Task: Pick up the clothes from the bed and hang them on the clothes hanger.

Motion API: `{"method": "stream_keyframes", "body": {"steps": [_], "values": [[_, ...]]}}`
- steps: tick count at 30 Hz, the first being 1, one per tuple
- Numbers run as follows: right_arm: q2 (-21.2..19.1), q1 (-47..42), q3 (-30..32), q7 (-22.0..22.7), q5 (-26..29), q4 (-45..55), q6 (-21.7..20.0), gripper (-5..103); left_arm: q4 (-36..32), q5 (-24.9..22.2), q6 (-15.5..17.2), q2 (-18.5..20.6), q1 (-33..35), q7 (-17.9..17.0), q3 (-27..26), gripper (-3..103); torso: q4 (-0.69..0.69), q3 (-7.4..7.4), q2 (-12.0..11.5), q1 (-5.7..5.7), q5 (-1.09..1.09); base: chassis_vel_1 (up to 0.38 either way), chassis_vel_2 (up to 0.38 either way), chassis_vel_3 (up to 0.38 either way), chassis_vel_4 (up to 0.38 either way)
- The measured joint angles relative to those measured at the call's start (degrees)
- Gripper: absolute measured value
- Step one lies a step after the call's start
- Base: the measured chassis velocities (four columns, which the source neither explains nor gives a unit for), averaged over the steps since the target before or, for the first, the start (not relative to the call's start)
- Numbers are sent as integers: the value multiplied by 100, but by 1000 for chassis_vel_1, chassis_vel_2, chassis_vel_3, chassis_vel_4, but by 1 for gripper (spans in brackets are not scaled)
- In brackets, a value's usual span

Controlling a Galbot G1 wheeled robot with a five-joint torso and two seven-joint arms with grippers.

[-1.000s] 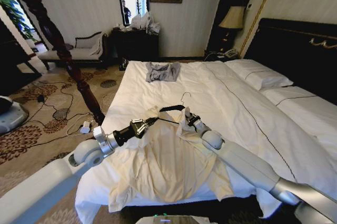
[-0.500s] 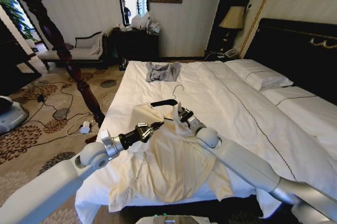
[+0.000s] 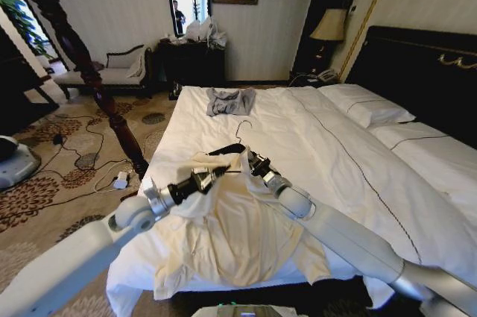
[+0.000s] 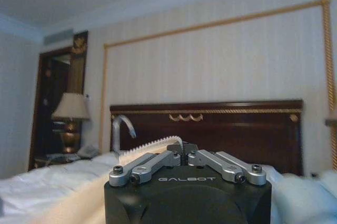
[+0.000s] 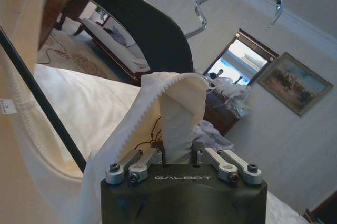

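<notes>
A: Where is the cream garment (image 3: 231, 227) found, and how is it held?

B: It is spread over the near edge of the bed (image 3: 335, 153), in the lower centre of the head frame, its hem hanging off the mattress. Its collar is raised at centre frame, where the black clothes hanger (image 3: 227, 150) is tucked partly inside the neck opening, wire hook upward. The right gripper (image 5: 179, 153) is seen closed on a fold of the collar fabric, just beside the hanger's shoulder. The left gripper (image 3: 211, 176) is set at the opposite side of the collar; in its wrist view the fingers (image 4: 152, 162) are drawn together with a cream fabric edge rising between them.

A: What could go wrong from here?

B: It is judged that the thin fabric could slide off the hanger's sloped shoulder if the two grips are pulled unevenly. The hanger itself appears held by the left gripper, but it could tip out of the neck if released.

A: And the setting?

B: A white duvet with dark seam lines is seen, a grey garment (image 3: 229, 101) lying at the far end. A patterned carpet (image 3: 45, 183), a chaise (image 3: 112, 69) and a lamp (image 3: 328, 26) are visible beyond.
</notes>
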Motion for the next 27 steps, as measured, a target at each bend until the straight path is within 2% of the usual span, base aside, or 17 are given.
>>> {"method": "stream_keyframes", "body": {"steps": [4,7,8,10,16,20,27], "values": [[35,15,-61,-22,-75,11,2,23,129,-174,57,-44,-411,-26,191,1,2,0,0,0,0,0,0,0,0],[58,-15,-116,-31,-134,39,2,23,337,-296,100,-122,-975,-22,611,1,1,0,0,0,1,0,0,0,0],[58,-15,-116,-31,-134,39,2,23,337,-296,100,-122,-975,-22,611,1,1,0,0,0,1,0,0,0,0],[59,-57,-124,-36,-161,53,3,23,494,-358,117,-220,-1393,-22,981,1,1,0,0,0,1,0,0,0,0],[77,-69,-104,-37,-153,82,2,23,764,-452,145,-500,-2037,-79,1602,1,-1,0,-1,0,2,0,0,0,0],[84,-46,-11,-34,-125,62,5,23,793,-403,157,-557,-2042,-72,1796,1,0,0,-1,1,2,0,0,0,0],[99,-68,114,-32,-105,20,65,23,693,-230,150,-324,-1599,10,1799,-1,3,0,-1,0,0,0,0,0,0]]}}
